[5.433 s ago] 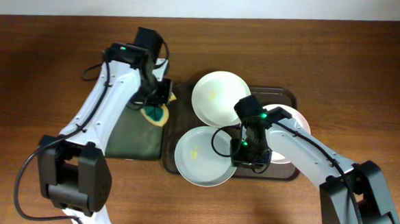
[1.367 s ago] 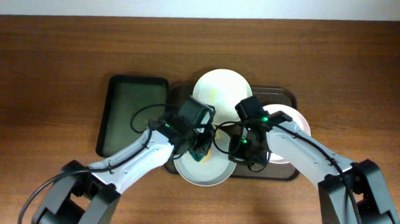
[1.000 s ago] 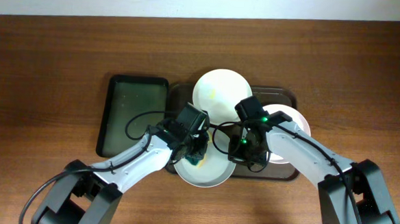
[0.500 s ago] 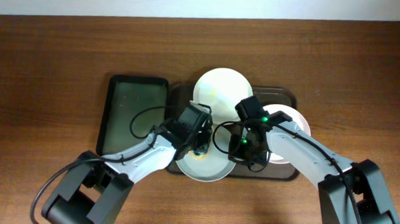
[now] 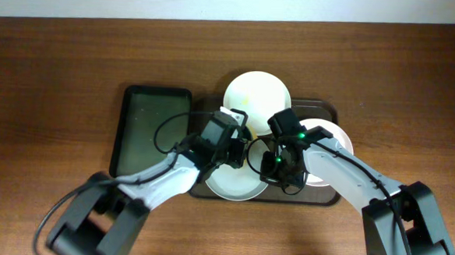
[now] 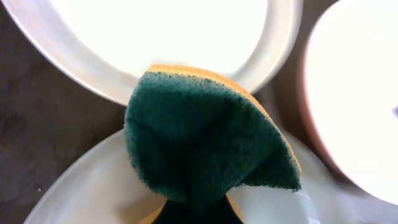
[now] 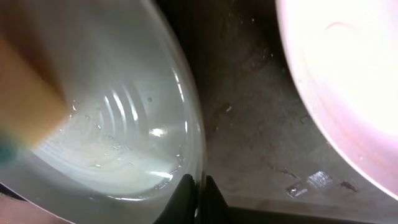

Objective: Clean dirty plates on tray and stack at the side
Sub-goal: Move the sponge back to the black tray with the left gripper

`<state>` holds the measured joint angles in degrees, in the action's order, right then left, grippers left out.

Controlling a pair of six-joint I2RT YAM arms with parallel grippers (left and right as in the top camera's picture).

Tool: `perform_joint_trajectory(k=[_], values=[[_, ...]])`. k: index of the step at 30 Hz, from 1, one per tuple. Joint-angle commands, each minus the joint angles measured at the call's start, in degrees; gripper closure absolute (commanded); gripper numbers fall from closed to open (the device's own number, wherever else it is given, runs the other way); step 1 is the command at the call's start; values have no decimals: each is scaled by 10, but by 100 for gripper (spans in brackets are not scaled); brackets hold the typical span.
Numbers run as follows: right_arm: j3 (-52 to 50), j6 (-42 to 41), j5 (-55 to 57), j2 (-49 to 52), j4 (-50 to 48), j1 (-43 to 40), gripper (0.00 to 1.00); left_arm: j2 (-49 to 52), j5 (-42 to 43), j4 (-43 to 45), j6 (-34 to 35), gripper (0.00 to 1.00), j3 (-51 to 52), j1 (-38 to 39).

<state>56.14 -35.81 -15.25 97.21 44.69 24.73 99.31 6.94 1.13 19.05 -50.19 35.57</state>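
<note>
On the dark brown tray (image 5: 324, 196) lie three plates. The far plate (image 5: 259, 92) carries a faint yellow smear. The pale green front plate (image 5: 231, 185) is wet inside, and a pinkish plate (image 5: 334, 141) lies at the right. My left gripper (image 5: 228, 145) is shut on a green and yellow sponge (image 6: 205, 140), which sits over the gap between the far plate (image 6: 161, 37) and the front plate (image 6: 81, 193). My right gripper (image 7: 199, 186) is shut on the front plate's rim (image 7: 198, 134), one finger on each side of it.
A narrower black-rimmed greenish tray (image 5: 151, 131) lies on the wooden table left of the brown tray. The pinkish plate (image 7: 348, 74) overhangs the brown tray's right rim. Bare tray floor (image 7: 249, 124) shows between the front and pinkish plates.
My left gripper has carried the sponge from the front plate's middle toward its far rim, up against the far plate. My right gripper has closed on the rim.
</note>
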Motion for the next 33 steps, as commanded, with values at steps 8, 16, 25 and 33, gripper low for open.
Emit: perform_joint_trajectory(k=[8, 16, 25, 33], values=[[-4, 15, -6, 5, 7, 4, 95, -330, -153, -145, -7, 100, -4, -5], [-4, 15, 11, 6, -2, 4, 62, -412, -126, -385, 8, 100, -61, -161], [-12, 15, 26, 6, -29, 4, 61, -227, 66, -512, -22, 100, -177, -337], [-28, 14, 54, 7, -51, 4, 89, -17, 54, -665, -72, 100, -340, -353]])
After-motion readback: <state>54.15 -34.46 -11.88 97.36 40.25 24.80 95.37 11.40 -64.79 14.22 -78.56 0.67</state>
